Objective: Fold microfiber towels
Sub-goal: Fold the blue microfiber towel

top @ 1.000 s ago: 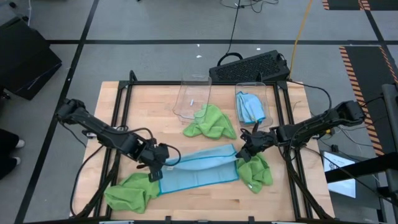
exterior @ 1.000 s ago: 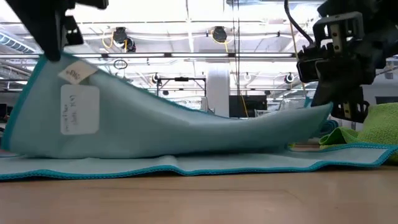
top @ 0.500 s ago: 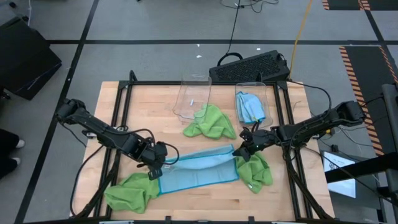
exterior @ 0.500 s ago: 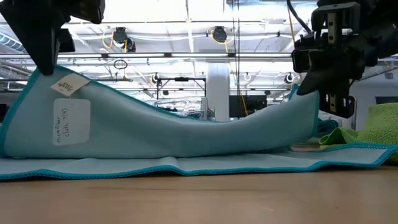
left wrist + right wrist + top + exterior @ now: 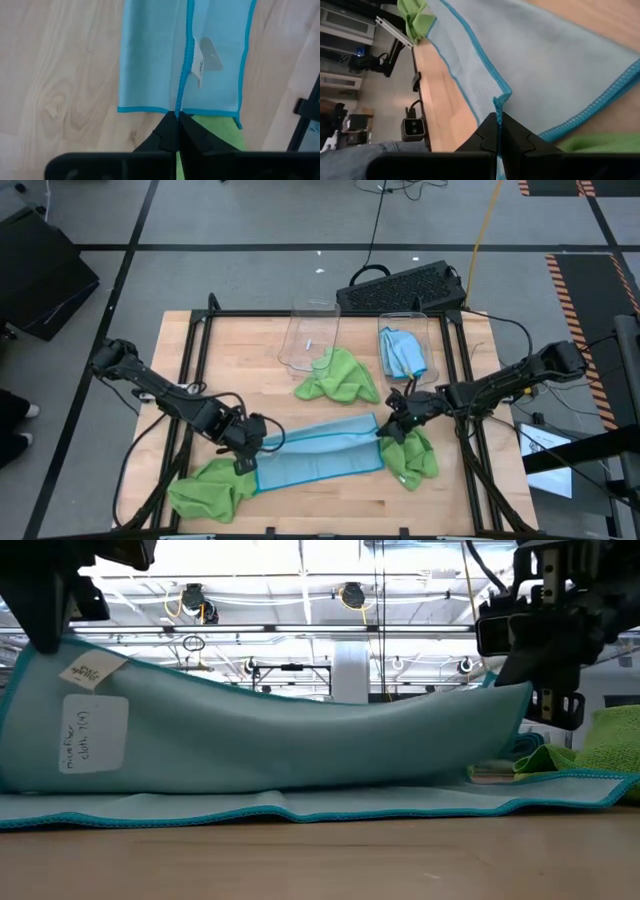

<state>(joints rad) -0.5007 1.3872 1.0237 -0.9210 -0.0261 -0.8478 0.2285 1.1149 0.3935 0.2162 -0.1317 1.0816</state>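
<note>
- Left arm: extended inward from the left edge; left gripper [image 5: 243,448] raised, fingers [image 5: 169,134] pressed together, pinching fabric.
- Right arm: extended inward from the right edge; right gripper [image 5: 393,423] closed likewise, raised slightly.

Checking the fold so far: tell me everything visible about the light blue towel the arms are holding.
The light blue towel is thin microfiber with a teal stitched hem and a white tag near one corner. It lies long across the wooden table, its far edge lifted. The shut left gripper and right gripper each pinch a corner.
</note>
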